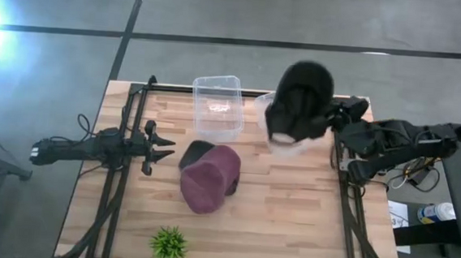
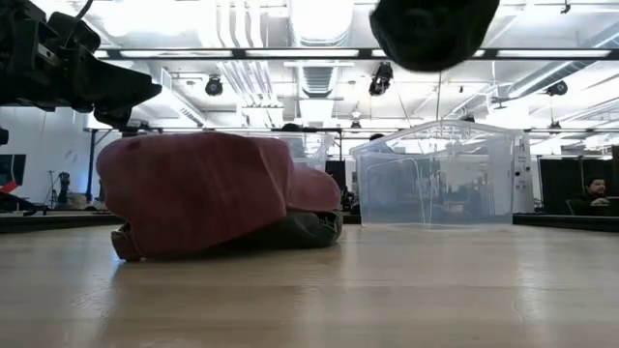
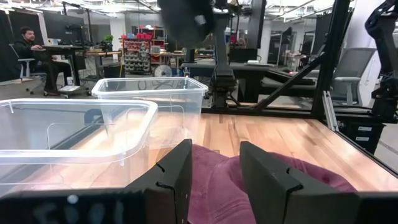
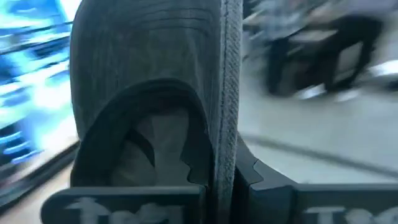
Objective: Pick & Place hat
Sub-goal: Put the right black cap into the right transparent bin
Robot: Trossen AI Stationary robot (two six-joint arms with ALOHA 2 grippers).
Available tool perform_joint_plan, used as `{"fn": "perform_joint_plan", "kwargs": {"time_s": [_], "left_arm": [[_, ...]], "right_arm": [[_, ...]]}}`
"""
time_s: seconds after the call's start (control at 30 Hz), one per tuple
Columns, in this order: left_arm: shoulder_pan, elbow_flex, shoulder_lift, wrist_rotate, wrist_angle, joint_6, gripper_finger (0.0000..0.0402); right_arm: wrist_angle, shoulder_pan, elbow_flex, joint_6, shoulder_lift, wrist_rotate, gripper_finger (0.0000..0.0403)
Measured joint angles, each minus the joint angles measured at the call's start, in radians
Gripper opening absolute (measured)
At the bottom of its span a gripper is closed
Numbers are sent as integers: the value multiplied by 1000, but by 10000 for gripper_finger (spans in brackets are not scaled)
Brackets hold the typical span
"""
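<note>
A black hat [image 1: 299,97] hangs in my right gripper [image 1: 333,120], high over a clear bin [image 1: 264,115] at the table's far right. In the low view the black hat [image 2: 433,29] is well above that bin [image 2: 435,174]. A maroon hat [image 1: 211,178] rests on the table at centre, lying partly over a dark piece [image 1: 196,151]. My left gripper [image 1: 160,147] hovers open just left of the maroon hat, and in its wrist view the maroon hat [image 3: 292,177] shows just past the left gripper [image 3: 216,180]. My right gripper pinches a stitched edge of the black hat [image 4: 227,112] between its two fingers [image 4: 252,177], coming level from the table's right side. The edge runs straight out along the fingers. The hat is lifted clear of everything, its hollow inside [image 4: 143,143] facing the wrist camera.
A second clear bin [image 1: 218,104] stands at the far centre, next to the first. A small green plant [image 1: 170,243] sits near the near edge. Black frame rails [image 1: 121,178] run along both table sides. People sit in the room beyond [image 3: 28,46].
</note>
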Motion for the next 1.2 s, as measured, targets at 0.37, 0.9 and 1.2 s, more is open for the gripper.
{"fn": "perform_joint_plan", "kwargs": {"time_s": [0.37, 0.9, 1.2], "left_arm": [[0, 0, 0, 0, 0, 0, 128], [0, 0, 0, 0, 0, 0, 128], [0, 0, 0, 0, 0, 0, 128]], "right_arm": [[-78, -350, -58, 87, 224, -97, 13], [-138, -470, -60, 101, 520, -437, 21], [-174, -476, -60, 145, 588, -650, 86]]}}
